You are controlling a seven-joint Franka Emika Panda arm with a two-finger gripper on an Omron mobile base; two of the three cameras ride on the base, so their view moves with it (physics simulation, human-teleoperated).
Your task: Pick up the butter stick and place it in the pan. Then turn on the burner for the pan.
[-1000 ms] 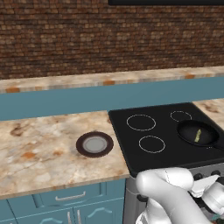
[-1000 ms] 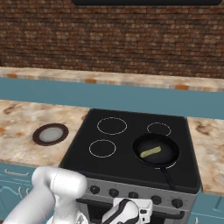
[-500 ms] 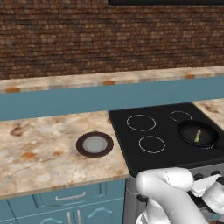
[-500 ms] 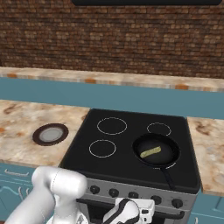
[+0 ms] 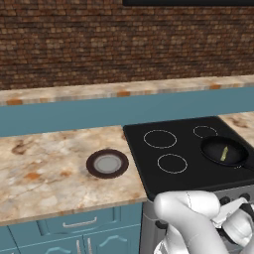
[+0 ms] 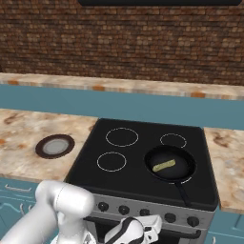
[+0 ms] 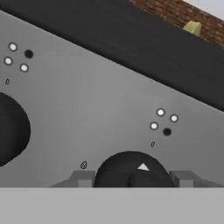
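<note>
The butter stick (image 6: pixel 164 166) already lies in the pan (image 6: pixel 169 164) at the cooktop's front right ring, so the claw (image 7: pixel 132 179) sits spread around a front-panel knob (image 7: pixel 131 168), gripping nothing yet.

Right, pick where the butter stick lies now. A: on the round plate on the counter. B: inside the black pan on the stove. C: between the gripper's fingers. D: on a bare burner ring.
B: the butter stick lies inside the pan on the cooktop's front right burner.
</note>
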